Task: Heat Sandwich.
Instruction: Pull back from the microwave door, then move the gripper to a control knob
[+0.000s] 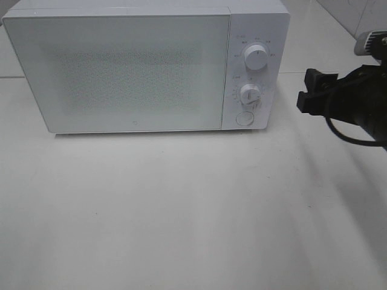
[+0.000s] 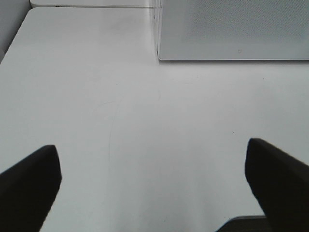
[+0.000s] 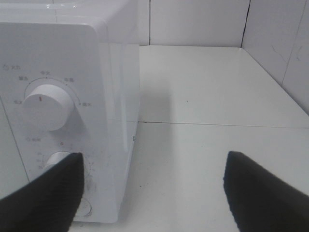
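The white microwave (image 1: 133, 72) stands at the back of the table with its door shut. The sandwich is out of view in every frame. My right gripper (image 1: 308, 90) hovers to the right of the microwave's control panel, at about the height of the lower knob (image 1: 250, 94), open and empty. In the right wrist view its dark fingers (image 3: 48, 193) frame the panel's edge, with the upper knob (image 3: 46, 106) and lower knob (image 3: 58, 162) close by. My left gripper (image 2: 150, 154) is open over bare table, the microwave (image 2: 231, 29) ahead of it.
A round button (image 1: 244, 118) sits under the two knobs. The white table (image 1: 181, 211) stretches in front of the microwave. A tiled wall (image 3: 289, 58) rises at the table's right side, behind the right arm.
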Motion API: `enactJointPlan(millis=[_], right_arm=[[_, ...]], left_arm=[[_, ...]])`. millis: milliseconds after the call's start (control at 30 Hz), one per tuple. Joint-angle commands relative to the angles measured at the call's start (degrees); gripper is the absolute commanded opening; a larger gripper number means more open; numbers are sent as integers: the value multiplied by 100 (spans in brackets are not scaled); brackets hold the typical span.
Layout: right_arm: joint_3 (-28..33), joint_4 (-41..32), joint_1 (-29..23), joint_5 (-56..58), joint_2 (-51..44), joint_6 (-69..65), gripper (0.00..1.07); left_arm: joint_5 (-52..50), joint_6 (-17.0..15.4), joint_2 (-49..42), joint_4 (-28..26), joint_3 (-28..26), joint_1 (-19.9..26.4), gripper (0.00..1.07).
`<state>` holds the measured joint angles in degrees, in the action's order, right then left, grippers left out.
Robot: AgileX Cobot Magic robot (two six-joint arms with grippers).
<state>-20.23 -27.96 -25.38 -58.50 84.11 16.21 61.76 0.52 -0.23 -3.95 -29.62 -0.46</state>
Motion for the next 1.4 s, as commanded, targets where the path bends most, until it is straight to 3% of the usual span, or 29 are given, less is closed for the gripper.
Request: enactJointPlan(millis=[33,533,1400], right_arm=[[-6,-218,-332,-435,246,74,76],[-315,-1180,-1530,-1123,1209,292,76],[-1862,-1152,-1432,-1071,2744,218,76]], left_arm=[[-40,6,-155,-17,11,40,98],[-40,6,-155,-17,11,40,98],[-40,6,-155,-17,11,40,98]])
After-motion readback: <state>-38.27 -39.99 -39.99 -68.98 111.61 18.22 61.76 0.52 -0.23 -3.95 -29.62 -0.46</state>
